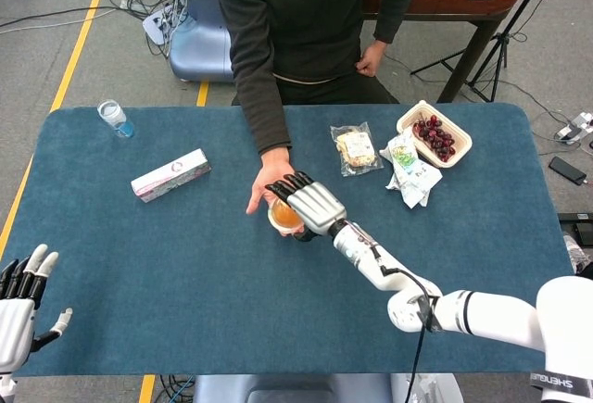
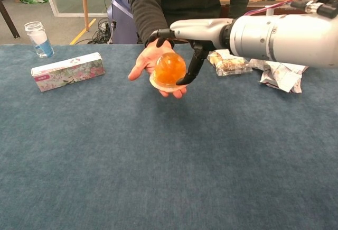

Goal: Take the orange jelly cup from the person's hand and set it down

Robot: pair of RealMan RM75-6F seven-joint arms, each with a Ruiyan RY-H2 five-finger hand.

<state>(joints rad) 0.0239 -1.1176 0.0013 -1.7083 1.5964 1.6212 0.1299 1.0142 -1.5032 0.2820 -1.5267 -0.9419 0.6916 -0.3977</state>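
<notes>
The orange jelly cup (image 1: 284, 216) (image 2: 169, 70) sits dome-up on the person's open palm (image 1: 268, 184) (image 2: 143, 60) above the middle of the blue table (image 1: 185, 264). My right hand (image 1: 310, 204) (image 2: 195, 31) reaches over the cup from the right, its fingers spread across the top. Its thumb (image 2: 190, 71) hangs down against the cup's right side; I cannot tell if it presses. My left hand (image 1: 20, 306) is held open in the air, holding nothing, at the table's near left corner, seen only in the head view.
A flowered box (image 1: 170, 175) (image 2: 67, 71) and a small bottle (image 1: 115, 118) (image 2: 38, 38) stand at the left. At the back right lie a snack packet (image 1: 355, 149) (image 2: 227, 61), a white bag (image 1: 408, 167) (image 2: 280, 71) and a tray of cherries (image 1: 435, 134).
</notes>
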